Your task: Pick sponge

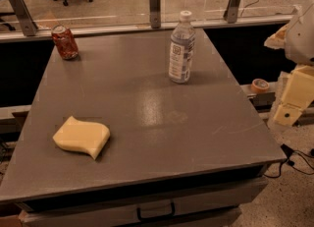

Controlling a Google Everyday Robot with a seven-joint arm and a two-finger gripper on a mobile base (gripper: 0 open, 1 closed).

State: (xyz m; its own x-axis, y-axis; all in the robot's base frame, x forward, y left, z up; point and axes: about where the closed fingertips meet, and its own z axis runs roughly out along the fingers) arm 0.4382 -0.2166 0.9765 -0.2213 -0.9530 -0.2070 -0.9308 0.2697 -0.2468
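The sponge (82, 137), a pale yellow thick foam slab with wavy edges, lies flat on the grey table (147, 103) near its front left corner. My gripper (294, 96) hangs at the far right edge of the view, beyond the table's right side and far from the sponge. Its pale yellow blocky fingers (287, 114) point downward and hold nothing that I can see.
A clear water bottle (181, 48) with a white cap stands upright at the table's back centre-right. A red soda can (65, 42) stands at the back left corner. A roll of tape (259, 85) sits on a ledge right of the table. A glass barrier (155, 5) runs behind.
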